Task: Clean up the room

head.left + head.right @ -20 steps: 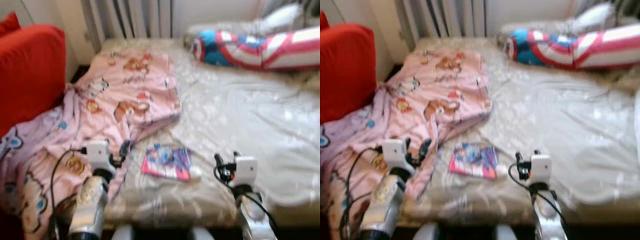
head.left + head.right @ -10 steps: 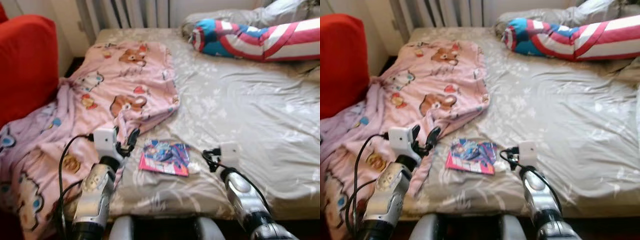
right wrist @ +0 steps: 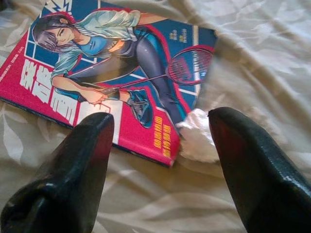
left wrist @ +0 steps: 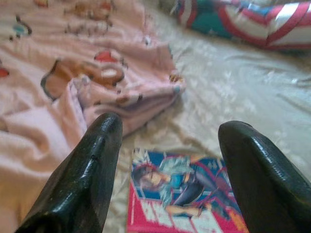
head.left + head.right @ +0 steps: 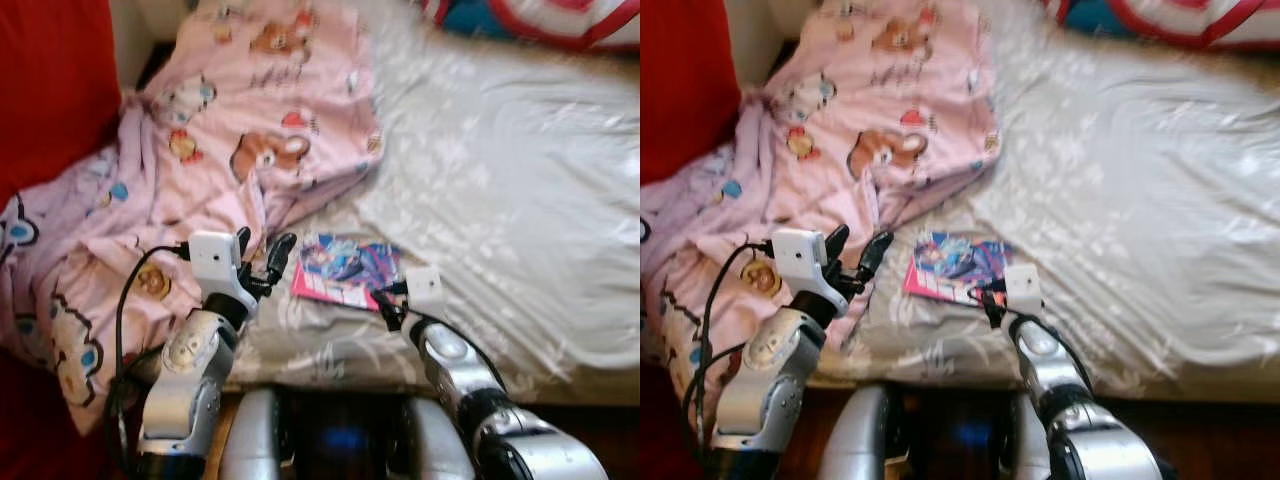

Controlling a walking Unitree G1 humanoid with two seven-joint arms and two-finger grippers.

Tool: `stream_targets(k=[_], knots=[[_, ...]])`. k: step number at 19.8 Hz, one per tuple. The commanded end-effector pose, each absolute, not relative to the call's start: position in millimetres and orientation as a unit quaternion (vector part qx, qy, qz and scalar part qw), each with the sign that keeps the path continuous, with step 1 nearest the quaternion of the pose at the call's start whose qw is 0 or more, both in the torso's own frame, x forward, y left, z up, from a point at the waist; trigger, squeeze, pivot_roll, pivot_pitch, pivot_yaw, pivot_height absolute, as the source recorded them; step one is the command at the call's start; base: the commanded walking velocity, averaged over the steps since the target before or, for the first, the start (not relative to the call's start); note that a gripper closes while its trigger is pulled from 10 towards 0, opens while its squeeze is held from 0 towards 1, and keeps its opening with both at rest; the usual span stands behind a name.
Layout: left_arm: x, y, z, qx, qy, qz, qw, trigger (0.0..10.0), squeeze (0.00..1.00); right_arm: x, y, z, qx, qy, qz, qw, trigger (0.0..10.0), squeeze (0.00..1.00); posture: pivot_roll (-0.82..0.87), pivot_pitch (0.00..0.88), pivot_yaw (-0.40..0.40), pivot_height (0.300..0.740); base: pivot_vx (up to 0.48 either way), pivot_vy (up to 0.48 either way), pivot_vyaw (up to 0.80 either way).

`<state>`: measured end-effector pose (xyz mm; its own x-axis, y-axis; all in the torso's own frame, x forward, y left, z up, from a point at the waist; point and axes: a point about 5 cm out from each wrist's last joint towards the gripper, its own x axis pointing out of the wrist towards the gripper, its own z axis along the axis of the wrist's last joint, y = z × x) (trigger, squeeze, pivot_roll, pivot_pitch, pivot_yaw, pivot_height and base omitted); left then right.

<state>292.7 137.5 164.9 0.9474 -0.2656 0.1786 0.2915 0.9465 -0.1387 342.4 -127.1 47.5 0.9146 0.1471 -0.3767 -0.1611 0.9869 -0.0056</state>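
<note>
We have both sets of jaws spread wide and holding nothing, the left gripper [image 5: 262,256] just short of the book [image 5: 348,272] and the right gripper [image 3: 158,145] poised over its near corner. The book lies flat on the bed [image 5: 520,180], straight ahead of the right jaws and off to the inner side of the left ones, with a small crumpled white scrap [image 3: 198,141], perhaps a tissue, touching its edge between the right fingers. We judge the book to be thin, light and fairly stiff, with a glossy cover that may slide under hard fingers; because it sits flush on soft bedding, there is little gap to get under it. We would take it at the near edge or corner, pressing one finger into the mattress so it can slip beneath the cover. The scrap looks soft and nearly weightless, and we could easily pinch it along with the book. Beyond the left jaws a pink blanket [image 5: 230,130] printed with bears lies rumpled and trails over the bedside. Something red [image 5: 50,90] stands past it, and a red, white and blue striped cushion [image 4: 243,24] lies at the far end of the pale patterned sheet.
</note>
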Motion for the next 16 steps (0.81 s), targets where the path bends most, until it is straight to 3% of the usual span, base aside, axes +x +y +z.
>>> stream_targets(k=[1, 2, 11, 12, 13, 16], knots=[[289, 141, 168, -0.083, -0.078, -0.139, 0.984, 10.0, 0.00, 338, -127, 41, -0.018, 0.206, 0.064, 0.976, 10.0, 1.00, 0.15, 0.418, 0.071, 0.637, 0.000, 0.000, 0.00], [286, 146, 170, -0.079, -0.075, -0.135, 0.985, 10.0, 0.00, 342, -129, 45, -0.019, 0.201, 0.050, 0.978, 10.0, 0.03, 0.16, 0.428, 0.076, 0.637, 0.000, 0.000, 0.00], [271, 152, 179, -0.080, -0.063, -0.123, 0.987, 10.0, 0.00, 343, -160, 44, -0.011, 0.220, -0.036, 0.975, 10.0, 0.00, 0.18, 0.433, 0.085, 0.637, 0.000, 0.000, 0.00], [270, 153, 182, -0.079, -0.062, -0.123, 0.987, 10.0, 0.00, 342, -162, 43, -0.007, 0.224, -0.044, 0.973, 2.2, 0.00, 0.18, 0.433, 0.085, 0.637, 0.000, 0.000, 0.00], [269, 153, 182, -0.078, -0.062, -0.122, 0.987, 10.0, 0.00, 342, -163, 43, -0.004, 0.226, -0.048, 0.973, 0.0, 0.00, 0.19, 0.438, 0.087, 0.637, 0.000, 0.000, 0.00], [265, 155, 185, -0.074, -0.061, -0.119, 0.988, 10.0, 0.00, 344, -162, 45, 0.006, 0.226, -0.050, 0.973, 0.0, 0.00, 0.20, 0.444, 0.084, 0.637, 0.000, 0.000, 0.00]])
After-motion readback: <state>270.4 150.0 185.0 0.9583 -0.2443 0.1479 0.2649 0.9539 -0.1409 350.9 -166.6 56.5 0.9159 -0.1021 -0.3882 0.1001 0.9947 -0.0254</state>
